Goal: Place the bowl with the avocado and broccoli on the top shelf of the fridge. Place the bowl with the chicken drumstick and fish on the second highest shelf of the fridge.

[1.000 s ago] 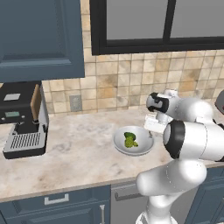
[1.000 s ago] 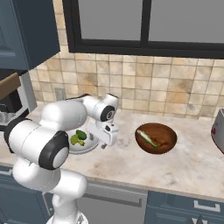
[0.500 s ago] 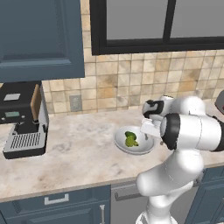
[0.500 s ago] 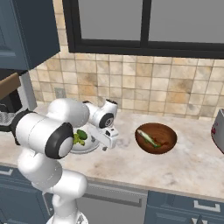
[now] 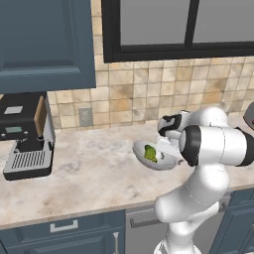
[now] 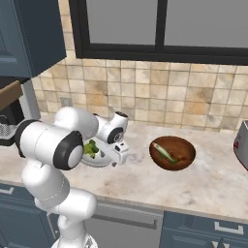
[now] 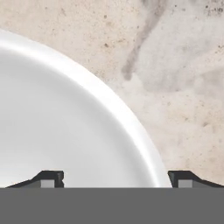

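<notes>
Pincer [image 7: 114, 178]: lowered from above the right edge of the bowl with the avocado and broccoli [image 5: 158, 157] to straddle its rim, one tip inside, one outside; gap between tips still wide. Arm: elbow swung forward and lower, hand now over the bowl's right rim, above the counter.

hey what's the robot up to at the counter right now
The white arm has its gripper down at the rim of the bowl with the avocado and broccoli on the marble counter. In the hand view the jaws stand wide, one over the bowl's inside and one outside the rim, not yet closed on it. The reddish-brown bowl waits further along the counter, with pale green food in it.
</notes>
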Tool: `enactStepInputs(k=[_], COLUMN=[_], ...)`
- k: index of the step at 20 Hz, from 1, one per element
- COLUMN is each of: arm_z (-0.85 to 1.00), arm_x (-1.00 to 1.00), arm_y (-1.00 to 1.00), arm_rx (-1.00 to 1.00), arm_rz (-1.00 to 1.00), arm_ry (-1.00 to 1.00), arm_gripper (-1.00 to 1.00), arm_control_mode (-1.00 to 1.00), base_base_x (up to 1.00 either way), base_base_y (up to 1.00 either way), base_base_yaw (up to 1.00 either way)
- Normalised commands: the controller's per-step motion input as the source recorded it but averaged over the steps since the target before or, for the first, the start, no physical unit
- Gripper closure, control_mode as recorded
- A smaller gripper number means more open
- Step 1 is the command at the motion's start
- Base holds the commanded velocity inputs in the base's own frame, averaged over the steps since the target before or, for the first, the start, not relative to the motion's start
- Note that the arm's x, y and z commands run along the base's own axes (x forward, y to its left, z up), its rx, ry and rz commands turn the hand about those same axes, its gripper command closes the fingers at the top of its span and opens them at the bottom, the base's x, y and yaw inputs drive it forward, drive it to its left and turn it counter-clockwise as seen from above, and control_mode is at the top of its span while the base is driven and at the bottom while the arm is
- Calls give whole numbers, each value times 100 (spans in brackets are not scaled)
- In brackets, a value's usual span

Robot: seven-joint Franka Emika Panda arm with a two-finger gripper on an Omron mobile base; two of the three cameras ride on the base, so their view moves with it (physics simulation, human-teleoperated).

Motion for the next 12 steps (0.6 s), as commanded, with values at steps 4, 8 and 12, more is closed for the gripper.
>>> enactStepInputs(k=[4, 8, 12], arm_z=[0, 0, 22], arm_x=[0, -4, -42], arm_y=[1, 0, 0], arm_rx=[0, 0, 0], arm_rz=[0, 0, -2], arm_ry=[0, -2, -25], arm_gripper=[100, 100, 100], arm_control_mode=[-100, -100, -100], base_base_x=[0, 0, 0], base_base_y=[0, 0, 0], base_base_yaw=[0, 0, 0])
